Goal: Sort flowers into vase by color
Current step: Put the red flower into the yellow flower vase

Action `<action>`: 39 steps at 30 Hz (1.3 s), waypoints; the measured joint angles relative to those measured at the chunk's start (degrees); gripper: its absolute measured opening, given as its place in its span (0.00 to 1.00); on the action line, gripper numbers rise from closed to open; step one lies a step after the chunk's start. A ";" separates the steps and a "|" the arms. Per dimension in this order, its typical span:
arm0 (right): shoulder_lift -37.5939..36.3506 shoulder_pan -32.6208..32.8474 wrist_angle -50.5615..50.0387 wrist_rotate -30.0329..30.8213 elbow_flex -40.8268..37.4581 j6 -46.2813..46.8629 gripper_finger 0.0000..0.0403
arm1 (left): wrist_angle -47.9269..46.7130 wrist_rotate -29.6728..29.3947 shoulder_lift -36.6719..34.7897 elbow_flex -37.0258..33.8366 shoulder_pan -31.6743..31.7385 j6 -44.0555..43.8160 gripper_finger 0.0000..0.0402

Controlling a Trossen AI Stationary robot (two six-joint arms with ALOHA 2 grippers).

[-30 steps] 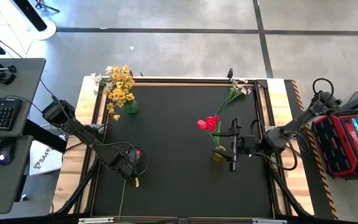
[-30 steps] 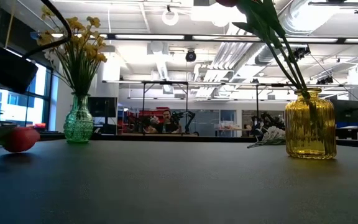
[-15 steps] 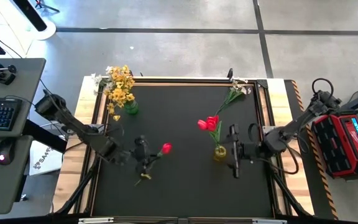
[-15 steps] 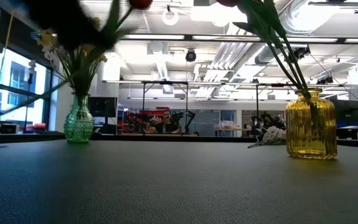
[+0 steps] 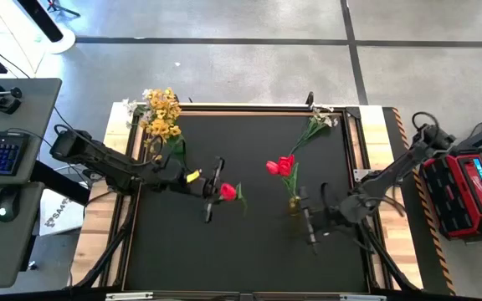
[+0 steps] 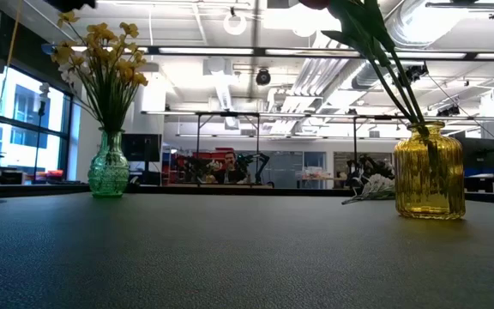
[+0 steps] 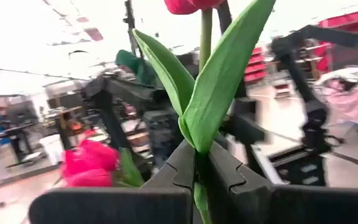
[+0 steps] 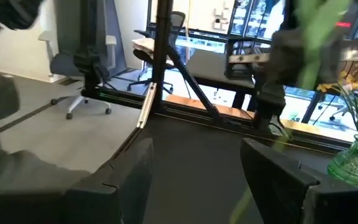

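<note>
Lifted off the worktop [image 5: 258, 242] since the earlier frame, the left claw [image 5: 216, 191] now hangs mid-mat, clamped on a tulip [image 5: 228, 191] stem, red head toward the yellow vase [image 5: 294, 206]. Right claw [image 5: 308, 224], fingers wide and empty, sits just beside that vase. Yellow blossoms [image 5: 161, 110] stand in the green vase [image 5: 176, 144]; a white sprig [image 5: 316, 124] lies at the far edge.

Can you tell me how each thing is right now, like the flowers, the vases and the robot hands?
left hand: shut on the red tulip, up off the table.
red tulip: held by its stem.
right hand: open, holding nothing, beside the yellow vase.
yellow vase: upright, red tulips inside.
green vase: upright, yellow flowers inside.
white flowers: lying on the table's far right corner.
</note>
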 joint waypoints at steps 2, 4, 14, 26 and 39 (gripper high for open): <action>2.58 -1.33 1.51 0.22 0.57 0.24 0.57 | -0.14 -0.21 0.09 0.91 0.55 0.56 0.01; 4.75 -2.23 0.97 2.29 2.48 1.45 0.57 | 0.49 -0.14 0.62 2.33 0.46 1.63 0.01; 13.61 -3.17 -8.16 22.09 16.89 0.25 0.56 | 0.04 -9.52 2.48 5.48 -2.99 7.33 0.01; 20.99 -5.13 -25.62 24.12 27.59 6.20 0.20 | 0.76 -12.11 2.23 5.80 -7.25 12.57 0.01; 21.29 -8.70 -32.51 6.96 27.93 6.87 0.01 | -17.04 -18.11 1.73 11.27 -7.69 8.77 0.01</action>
